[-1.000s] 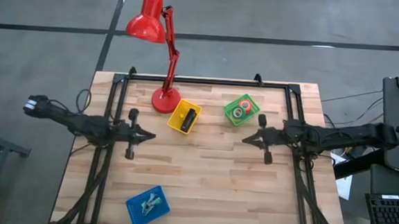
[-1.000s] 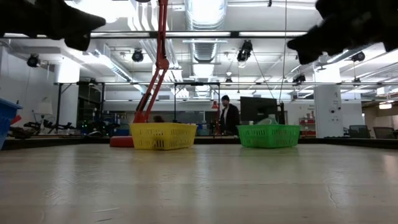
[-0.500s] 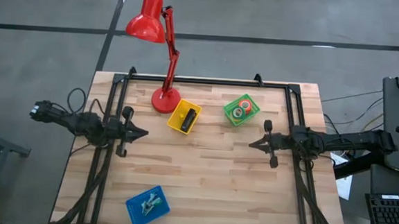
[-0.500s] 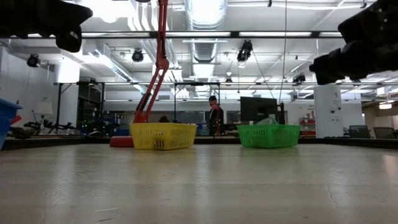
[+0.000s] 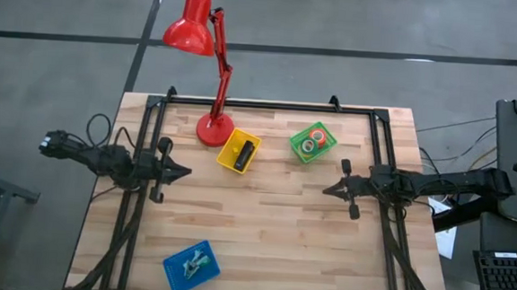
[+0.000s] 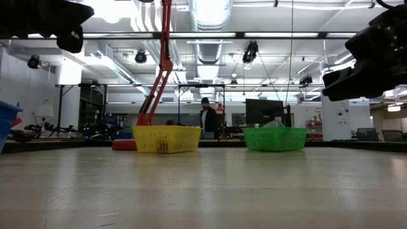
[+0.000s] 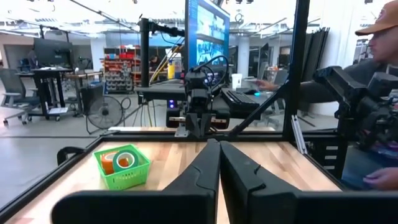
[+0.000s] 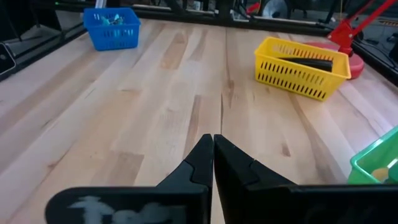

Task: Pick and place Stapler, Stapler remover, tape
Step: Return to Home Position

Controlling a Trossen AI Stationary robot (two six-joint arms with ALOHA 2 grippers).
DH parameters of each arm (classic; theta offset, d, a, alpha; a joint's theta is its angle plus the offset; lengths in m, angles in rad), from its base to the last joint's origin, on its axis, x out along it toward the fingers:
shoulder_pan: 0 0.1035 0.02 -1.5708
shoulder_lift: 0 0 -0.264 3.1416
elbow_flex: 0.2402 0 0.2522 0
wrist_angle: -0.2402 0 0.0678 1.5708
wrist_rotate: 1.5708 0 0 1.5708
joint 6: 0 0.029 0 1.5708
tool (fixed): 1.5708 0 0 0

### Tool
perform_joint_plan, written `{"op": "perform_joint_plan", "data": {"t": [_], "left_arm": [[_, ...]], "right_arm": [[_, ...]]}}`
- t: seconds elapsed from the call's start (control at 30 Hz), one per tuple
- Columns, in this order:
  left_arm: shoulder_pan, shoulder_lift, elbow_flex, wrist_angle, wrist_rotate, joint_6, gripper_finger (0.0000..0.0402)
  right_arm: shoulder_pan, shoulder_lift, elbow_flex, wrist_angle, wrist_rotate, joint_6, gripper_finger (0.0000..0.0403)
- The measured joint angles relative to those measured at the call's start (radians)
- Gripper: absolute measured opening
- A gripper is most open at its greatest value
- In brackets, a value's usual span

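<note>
Pulls left gripper (image 5: 188, 172) and right gripper (image 5: 326, 190) back toward the bench's (image 5: 271, 240) side edges, fingers pressed together, empty; seems finished with sorting.

The blue bin (image 5: 169, 270) holds items too small to identify

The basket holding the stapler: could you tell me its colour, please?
Yellow basket, clearest in the right wrist view.

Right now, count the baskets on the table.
3: yellow plastic mesh basket beside the red lamp base; green plastic mesh basket right of it; blue plastic mesh basket near the front edge. None appears hidden.
</note>
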Motion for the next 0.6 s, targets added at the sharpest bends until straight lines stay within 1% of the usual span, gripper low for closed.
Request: {"op": "perform_joint_plan", "data": {"t": [0.6], "left_arm": [[0.000, 0.000, 0.000, 0.000, 0.000, -0.001, 0.0016]], "right_arm": [[0.000, 0.000, 0.000, 0.001, -0.001, 0.000, 0.0009]]}}
